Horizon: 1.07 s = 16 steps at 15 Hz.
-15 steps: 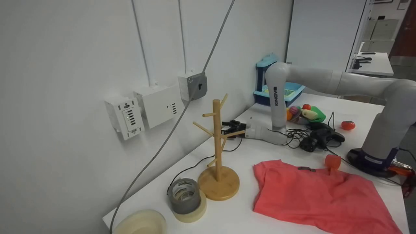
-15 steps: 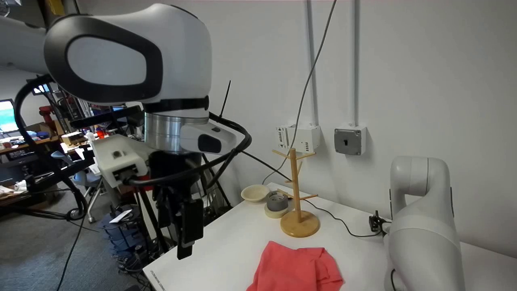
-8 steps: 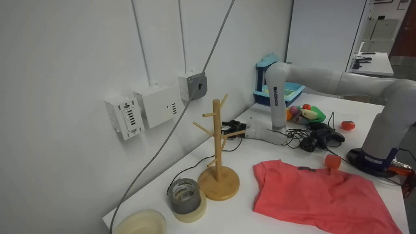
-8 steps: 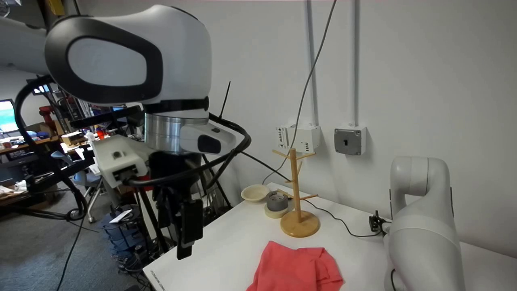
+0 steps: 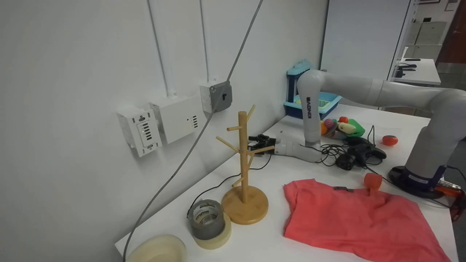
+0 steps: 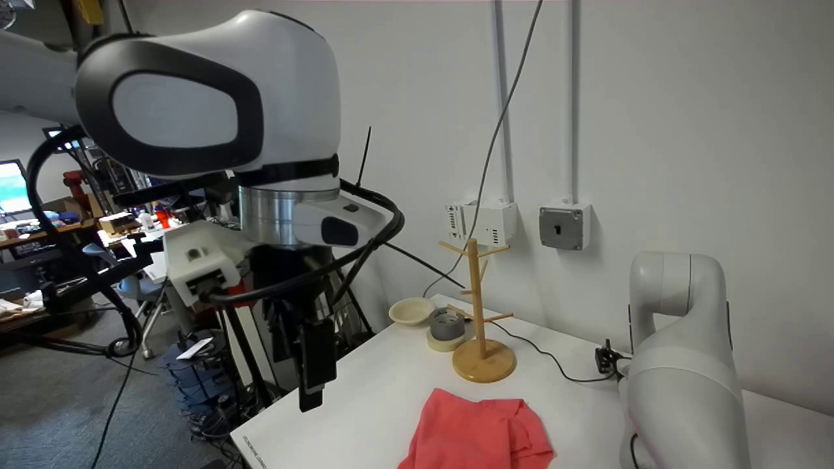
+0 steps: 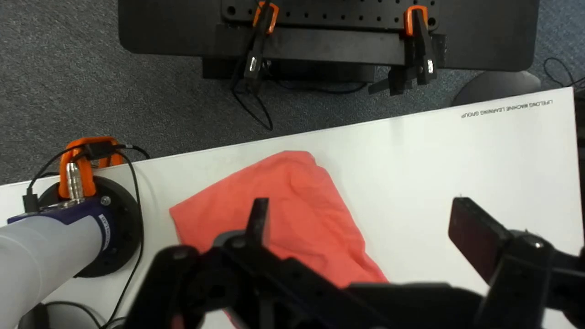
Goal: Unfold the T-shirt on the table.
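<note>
Wrist view, gripper (image 7: 365, 228): fingers spread wide, nothing held; one overlaps the coral-red T-shirt (image 7: 297, 201), the other, farther from the Kinova arm (image 7: 50, 251), stands over bare white counter (image 7: 425, 173).
Gripper's shift: in an exterior view the gripper (image 6: 296, 378) hangs above the counter, just now nudged slightly toward the Kinova arm's side; likely an approach beginning, with contact still ahead.
T-shirt: just beside the Kinova arm's base, unchanged in outline; it looks doubled over, so the unfolding seems not yet started.
T-shirt corner by the counter's edge: visible in the wrist view, cut off in both exterior views.
Red-orange piece (image 5: 373, 181): near the Kinova arm's base, at the T-shirt's edge, in an exterior view, kind unclear; not made out in the wrist view.
Wooden mug tree (image 5: 243, 163): well apart from the Kinova arm's base; both exterior views show it, the wrist view does not.
</note>
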Each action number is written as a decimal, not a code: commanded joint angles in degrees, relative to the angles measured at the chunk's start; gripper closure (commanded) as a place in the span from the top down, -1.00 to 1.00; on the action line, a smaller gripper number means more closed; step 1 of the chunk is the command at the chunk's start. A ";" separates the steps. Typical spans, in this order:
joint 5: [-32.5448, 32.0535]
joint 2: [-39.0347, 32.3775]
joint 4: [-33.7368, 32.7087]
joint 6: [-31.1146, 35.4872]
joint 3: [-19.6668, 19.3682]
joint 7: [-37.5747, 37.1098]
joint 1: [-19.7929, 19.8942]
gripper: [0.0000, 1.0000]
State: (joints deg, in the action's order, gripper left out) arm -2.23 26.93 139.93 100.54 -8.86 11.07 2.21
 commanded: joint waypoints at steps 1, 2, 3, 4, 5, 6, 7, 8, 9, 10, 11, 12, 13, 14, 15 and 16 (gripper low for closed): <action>0.40 -0.07 0.02 0.43 0.63 -0.20 0.69 1.00; 0.46 -0.07 0.05 0.67 0.64 -0.41 0.71 1.00; 0.49 -0.07 0.05 0.70 0.65 -0.48 0.71 1.00; 0.50 -0.07 0.06 0.71 0.65 -0.49 0.71 1.00; 0.51 -0.07 0.06 0.71 0.65 -0.50 0.71 1.00; 0.52 -0.07 0.06 0.71 0.65 -0.50 0.71 1.00; 0.52 -0.07 0.06 0.71 0.65 -0.50 0.71 1.00; 0.52 -0.07 0.06 0.71 0.65 -0.50 0.71 1.00; 1.02 0.29 0.60 2.46 0.89 -2.53 1.06 1.00; 1.89 0.51 0.96 3.65 0.88 -3.55 1.09 1.00; 2.79 0.60 1.20 4.89 0.80 -4.59 1.07 1.00; 3.18 0.70 1.49 6.29 0.90 -5.77 1.15 1.00; 4.16 0.74 1.78 7.44 0.90 -6.96 1.16 1.00; 4.96 0.79 2.12 8.64 0.98 -8.11 1.20 1.00; 5.98 0.81 2.46 9.57 1.02 -9.21 1.20 1.00; 6.81 0.81 2.71 10.18 1.09 -10.11 1.20 1.00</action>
State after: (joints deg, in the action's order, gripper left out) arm 1.41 26.92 141.38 108.15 -8.66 3.56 2.24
